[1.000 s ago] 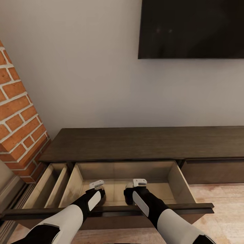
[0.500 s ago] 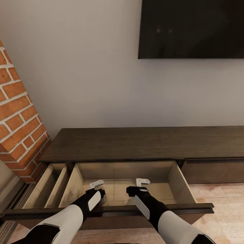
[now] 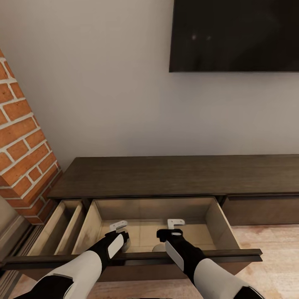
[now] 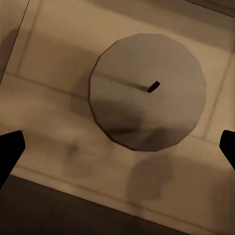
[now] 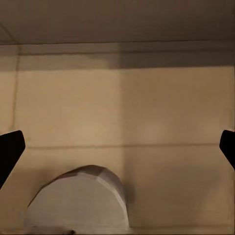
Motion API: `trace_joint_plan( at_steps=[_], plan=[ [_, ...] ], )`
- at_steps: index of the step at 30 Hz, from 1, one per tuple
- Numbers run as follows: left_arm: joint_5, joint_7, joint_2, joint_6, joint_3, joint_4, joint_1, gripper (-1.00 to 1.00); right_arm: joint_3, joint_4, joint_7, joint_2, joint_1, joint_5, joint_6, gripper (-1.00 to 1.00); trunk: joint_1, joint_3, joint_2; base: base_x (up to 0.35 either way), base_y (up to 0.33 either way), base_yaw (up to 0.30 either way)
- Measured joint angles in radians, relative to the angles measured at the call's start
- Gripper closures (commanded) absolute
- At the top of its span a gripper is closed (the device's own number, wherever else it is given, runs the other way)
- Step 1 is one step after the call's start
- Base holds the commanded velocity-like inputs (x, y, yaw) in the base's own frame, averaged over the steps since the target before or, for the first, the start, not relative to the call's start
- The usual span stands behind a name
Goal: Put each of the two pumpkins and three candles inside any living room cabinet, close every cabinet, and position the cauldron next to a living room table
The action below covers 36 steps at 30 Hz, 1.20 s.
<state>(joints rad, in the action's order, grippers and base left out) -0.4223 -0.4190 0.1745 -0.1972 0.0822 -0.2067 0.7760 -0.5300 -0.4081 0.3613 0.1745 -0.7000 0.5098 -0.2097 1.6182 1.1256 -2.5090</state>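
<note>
Currently both my arms reach into the open cabinet (image 3: 216, 216) drawer below the TV (image 3: 234, 35). My left gripper (image 4: 117, 147) is spread wide, holding nothing, right above a candle (image 4: 147, 93) standing upright on the drawer floor. My right gripper (image 5: 117, 147) is also spread wide and empty; a second candle (image 5: 78, 200) stands on the drawer floor just near of it.

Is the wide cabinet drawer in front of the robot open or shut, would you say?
Open: the drawer is pulled out, baring its pale inside, with both grippers over it.
</note>
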Motion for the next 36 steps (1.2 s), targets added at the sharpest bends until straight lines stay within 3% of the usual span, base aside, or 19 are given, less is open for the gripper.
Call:
trace_joint_plan(
  at_steps=[5,21,30,36],
  plan=[
    [0.000,0.000,0.000,0.000,0.000,0.000,0.000,-1.00,0.003,-0.007,0.003,0.000,-0.001,0.000,-0.062,-1.00,0.000,0.000,0.000,0.000,0.000,0.000],
    [0.000,-0.001,0.000,-0.007,0.000,0.000,0.000,-1.00,0.004,-0.008,0.002,0.000,-0.003,0.001,-0.095,-1.00,-0.007,-0.062,0.004,0.000,0.000,0.000],
    [0.001,-0.001,0.000,-0.085,-0.001,-0.010,0.000,-1.00,0.020,-0.057,0.001,0.000,-0.003,0.002,-0.176,-1.00,-0.011,-0.097,0.006,0.000,0.000,0.000],
    [0.000,-0.001,0.000,-0.102,-0.001,-0.012,0.001,-1.00,0.024,-0.061,0.000,0.000,-0.003,0.002,-0.185,-1.00,-0.014,-0.120,0.007,-0.046,0.000,0.000]
  ],
)
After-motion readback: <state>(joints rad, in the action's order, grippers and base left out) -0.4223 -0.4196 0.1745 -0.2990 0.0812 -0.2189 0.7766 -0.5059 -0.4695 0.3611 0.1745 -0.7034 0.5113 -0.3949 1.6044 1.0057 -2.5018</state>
